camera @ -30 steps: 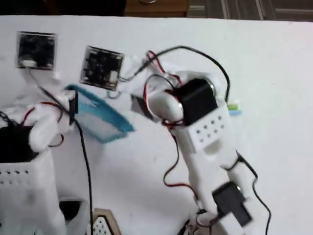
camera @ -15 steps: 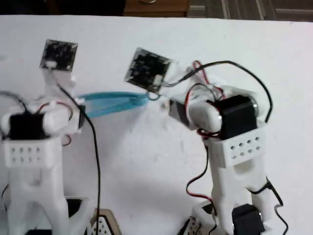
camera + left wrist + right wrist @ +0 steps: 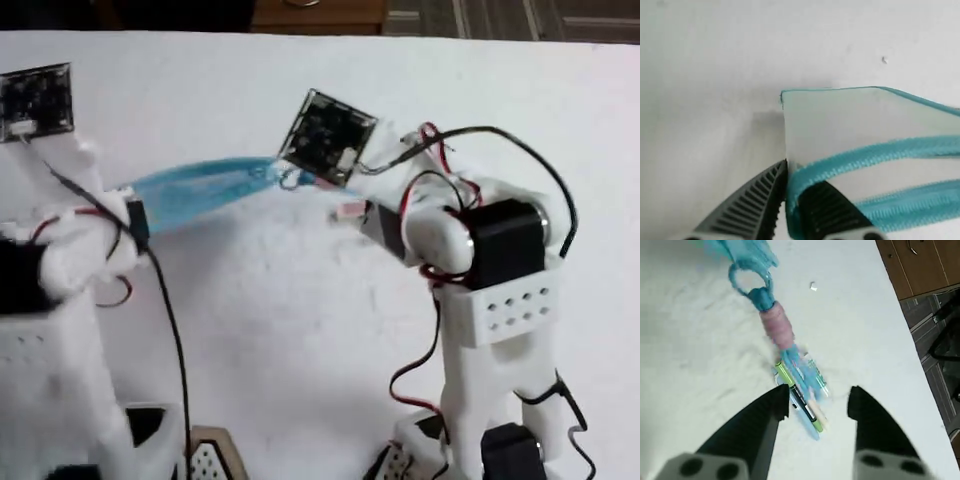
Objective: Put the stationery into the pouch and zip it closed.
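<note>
Pouch (image 3: 200, 190) between left end effector (image 3: 790, 175) and right end effector (image 3: 818, 397), pens (image 3: 801, 401) on table (image 3: 300, 330) before the latter.

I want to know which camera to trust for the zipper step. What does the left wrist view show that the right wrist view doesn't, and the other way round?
Left wrist view: the left gripper is shut on a corner of the pouch, with the teal zipper tape running past it. Right wrist view: the open right gripper is above pens lying on the table. It also shows the zip's ring pull with a pink charm attached. Both: part of the pouch and the white table.
</note>
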Motion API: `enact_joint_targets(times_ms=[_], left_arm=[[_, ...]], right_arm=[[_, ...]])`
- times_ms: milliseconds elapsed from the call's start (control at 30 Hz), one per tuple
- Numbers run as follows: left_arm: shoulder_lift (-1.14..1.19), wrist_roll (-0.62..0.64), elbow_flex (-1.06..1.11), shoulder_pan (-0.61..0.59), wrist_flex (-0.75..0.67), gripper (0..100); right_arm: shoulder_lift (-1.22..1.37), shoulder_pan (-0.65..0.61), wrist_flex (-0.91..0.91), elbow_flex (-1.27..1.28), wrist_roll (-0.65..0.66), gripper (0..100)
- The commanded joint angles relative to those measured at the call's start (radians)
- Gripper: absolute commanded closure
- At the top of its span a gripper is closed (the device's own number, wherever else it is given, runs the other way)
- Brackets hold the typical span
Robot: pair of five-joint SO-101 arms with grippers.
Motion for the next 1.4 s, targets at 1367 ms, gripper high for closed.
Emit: enact_joint_targets(times_ms=[1367], left_arm=[[0.364, -0.029, 0.002, -0.185, 0.002, 98]], right_arm=[[1.353, 0.219, -0.025, -0.488, 0.505, 88.7]])
